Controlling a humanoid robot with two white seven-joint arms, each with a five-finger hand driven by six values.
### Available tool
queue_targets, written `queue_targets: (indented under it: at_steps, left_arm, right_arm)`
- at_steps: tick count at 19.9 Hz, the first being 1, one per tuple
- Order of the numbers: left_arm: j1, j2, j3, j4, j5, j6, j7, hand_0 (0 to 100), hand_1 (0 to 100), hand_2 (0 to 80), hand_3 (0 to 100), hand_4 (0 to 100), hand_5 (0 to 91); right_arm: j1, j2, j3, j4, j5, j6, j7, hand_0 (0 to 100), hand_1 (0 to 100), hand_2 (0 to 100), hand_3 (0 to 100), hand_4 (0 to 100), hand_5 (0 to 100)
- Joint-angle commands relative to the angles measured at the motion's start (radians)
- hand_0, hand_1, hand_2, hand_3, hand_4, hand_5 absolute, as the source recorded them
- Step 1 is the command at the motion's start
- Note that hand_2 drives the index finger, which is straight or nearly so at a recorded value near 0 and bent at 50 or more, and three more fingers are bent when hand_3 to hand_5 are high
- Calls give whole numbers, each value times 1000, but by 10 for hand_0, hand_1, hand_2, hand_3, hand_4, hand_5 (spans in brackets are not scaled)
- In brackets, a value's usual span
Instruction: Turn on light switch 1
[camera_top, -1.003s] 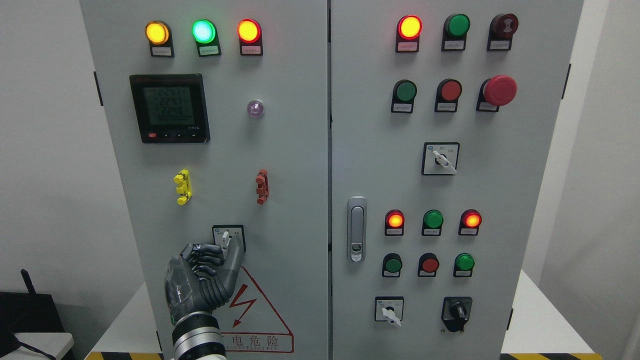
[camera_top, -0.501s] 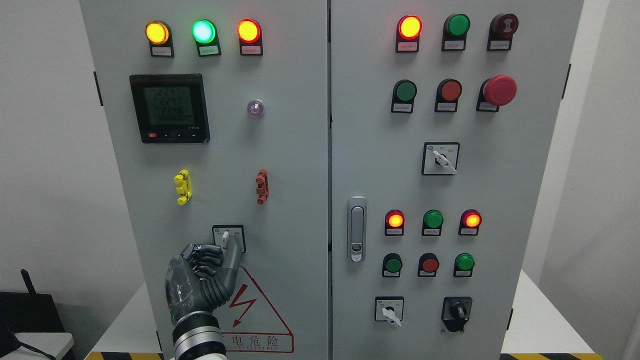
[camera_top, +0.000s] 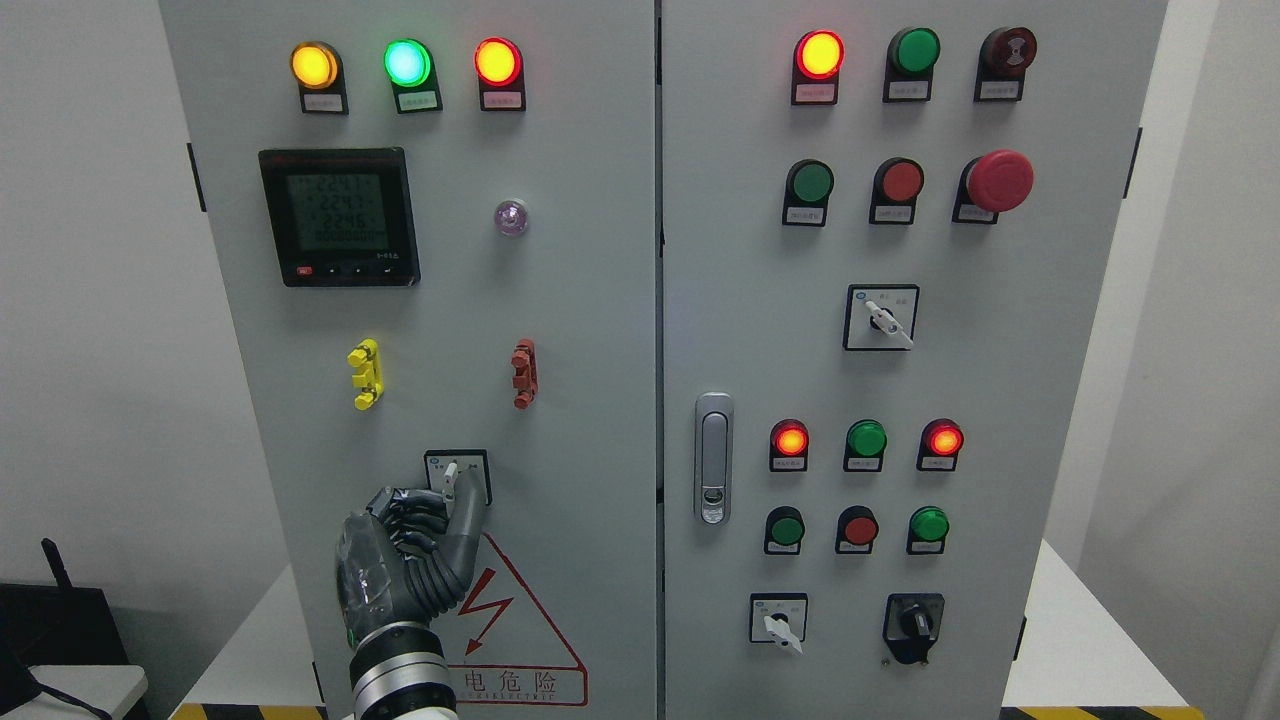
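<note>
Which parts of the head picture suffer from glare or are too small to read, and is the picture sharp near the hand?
Head view: the lit lamps bloom, most at the red lamp and green lamp; the meter digits are dim and hard to read; button labels are too small to read. The left hand and selector switch look sharp, under even light without hard shadows.
</note>
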Motion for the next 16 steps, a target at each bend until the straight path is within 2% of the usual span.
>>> queue_targets:
  at_steps: [1, 16]
  left_arm:
    - [0, -1, -8, 0, -1, 0, 1, 261, 471, 601, 791, 836, 778]
    - [0, 0, -16, 0, -7, 17, 1, 307, 442, 602, 797, 839, 781]
  right_arm:
    - [0, 0, 0, 0, -18, -1, 0, 120, 389, 0, 0, 0, 0]
    - [0, 0, 0, 0, -18, -1, 0, 120, 389, 0, 0, 0, 0]
